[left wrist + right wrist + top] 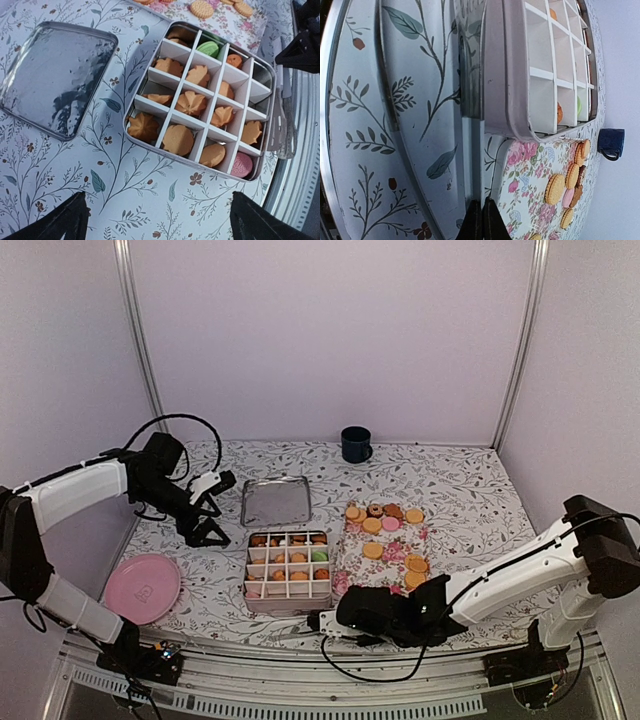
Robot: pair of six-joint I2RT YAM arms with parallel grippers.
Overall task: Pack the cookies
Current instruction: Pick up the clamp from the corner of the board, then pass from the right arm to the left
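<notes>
Nearest the camera, a metal rail is running along the table's front edge, with both arm bases sitting on it. Just behind the rail, the right gripper is lying low over the table. Its fingers are pinching a pair of metal tongs, so the pincer is closed, and it is pointing along the cloth toward the near corner of the box.

The table is wearing a pale cloth printed with grey-green leaves and small brown berries. A pink plate is resting at the near left. The box is sitting in the middle, split by white dividers into sixteen cells. Most of these cells are holding cookies, orange-tan ones along with a green and a pink one.

Touching the box on its right side, a floral mat is lying flat. More cookies are spreading over it in a loose row at its far end, and a few are sitting at its near right corner.

Left of the box and a little farther back, the left gripper is hanging over the cloth with its jaws spread wide and gripping nothing. Just behind the box, the shiny metal lid is lying flat on the cloth. A dark blue mug is standing at the far edge.

Plain lilac-white walls are closing in the space, and two slim metal posts are rising in the far corners.
</notes>
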